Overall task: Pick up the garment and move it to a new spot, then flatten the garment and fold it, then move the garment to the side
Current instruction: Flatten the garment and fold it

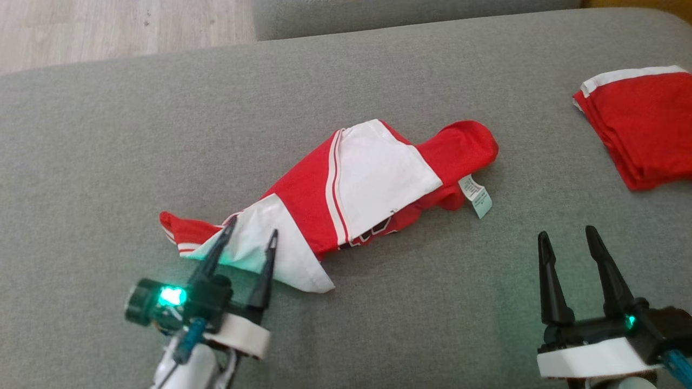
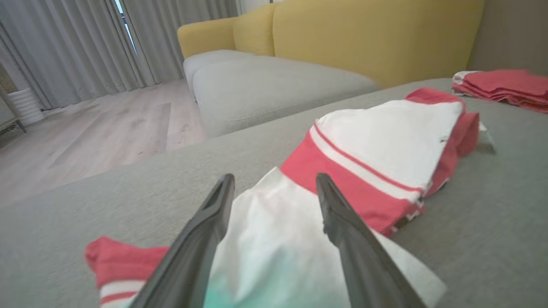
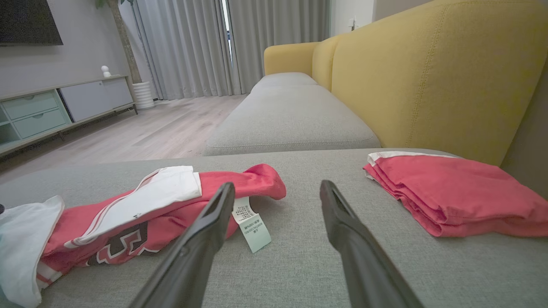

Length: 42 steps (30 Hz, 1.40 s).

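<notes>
Crumpled red-and-white jersey garment [image 1: 346, 189] lies mid-cushion on the grey fabric sofa seat [image 1: 108, 135]. Left gripper [image 1: 253, 227]: jaws apart, tips over the garment's white near end. Right gripper [image 1: 566, 233]: jaws apart, above bare cushion, near the garment's label end. Folded red cloth stack [image 1: 643, 124] sits well apart, far right.

Grey sofa seats [image 3: 291, 115] with yellow backs [image 3: 428, 77], pale wood floor [image 3: 150, 128], grey curtains [image 3: 188, 47] across the window.

Folded red cloth stack [image 1: 643, 124], white-trimmed — cut off at head view's right edge. White care label [image 1: 476, 195] — print unreadable.
</notes>
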{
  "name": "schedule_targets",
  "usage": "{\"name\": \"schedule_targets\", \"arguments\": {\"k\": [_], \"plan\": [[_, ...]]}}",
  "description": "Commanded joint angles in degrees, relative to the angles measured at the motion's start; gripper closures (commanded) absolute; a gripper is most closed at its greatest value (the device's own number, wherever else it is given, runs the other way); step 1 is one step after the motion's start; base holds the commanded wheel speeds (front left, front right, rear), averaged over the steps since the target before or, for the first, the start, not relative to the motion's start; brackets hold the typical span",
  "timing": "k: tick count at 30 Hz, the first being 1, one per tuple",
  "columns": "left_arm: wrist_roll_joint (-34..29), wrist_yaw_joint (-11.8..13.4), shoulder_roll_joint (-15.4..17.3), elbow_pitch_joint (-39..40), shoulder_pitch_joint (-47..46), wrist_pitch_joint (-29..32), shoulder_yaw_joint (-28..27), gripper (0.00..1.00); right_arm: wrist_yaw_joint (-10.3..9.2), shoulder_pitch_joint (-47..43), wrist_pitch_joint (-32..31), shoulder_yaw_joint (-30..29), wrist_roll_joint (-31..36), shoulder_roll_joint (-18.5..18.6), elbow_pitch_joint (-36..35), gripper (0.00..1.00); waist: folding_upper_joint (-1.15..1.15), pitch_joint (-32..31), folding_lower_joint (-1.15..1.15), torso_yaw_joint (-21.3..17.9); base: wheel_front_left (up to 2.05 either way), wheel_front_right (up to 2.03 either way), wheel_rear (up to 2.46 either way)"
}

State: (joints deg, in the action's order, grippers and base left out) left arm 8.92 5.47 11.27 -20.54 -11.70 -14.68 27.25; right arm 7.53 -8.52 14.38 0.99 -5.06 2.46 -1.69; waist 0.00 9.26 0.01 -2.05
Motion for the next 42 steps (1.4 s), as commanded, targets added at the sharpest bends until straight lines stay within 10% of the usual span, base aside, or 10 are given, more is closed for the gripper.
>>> {"name": "schedule_targets", "arguments": {"k": [1, 11, 24, 42], "plan": [[-0.1, -0.5, 1.3, 1.0, -3.7, 0.1, -2.3, 0.00, -0.04, 2.2, 0.6, 1.4, -0.3, 0.4, -1.8, 0.00, 0.00, 0.0, -0.01, 0.1, 0.00, 0.00, 0.00], [9.3, -12.7, 6.4, -0.6, -12.8, 15.9, 3.1, 0.00, -0.04, 2.5, 0.6, 1.4, 0.4, 0.4, -1.8, 0.00, 0.00, 1.0, -0.01, 1.5, 0.00, 0.00, 0.00], [42.7, -12.9, 30.6, 14.1, -36.6, 42.0, 27.4, 0.00, -0.04, 5.9, 0.6, 3.3, 0.4, 0.4, -1.4, 0.00, 0.00, 4.9, -0.01, -1.1, 0.00, 0.00, 0.00], [55.8, -12.9, 34.7, 9.4, -44.0, 42.0, 41.0, 0.00, -0.04, 7.1, 0.6, 3.1, 0.1, 0.4, -1.5, 0.00, 0.00, 7.1, -0.01, -4.0, 0.00, 0.00, 0.00]]}}
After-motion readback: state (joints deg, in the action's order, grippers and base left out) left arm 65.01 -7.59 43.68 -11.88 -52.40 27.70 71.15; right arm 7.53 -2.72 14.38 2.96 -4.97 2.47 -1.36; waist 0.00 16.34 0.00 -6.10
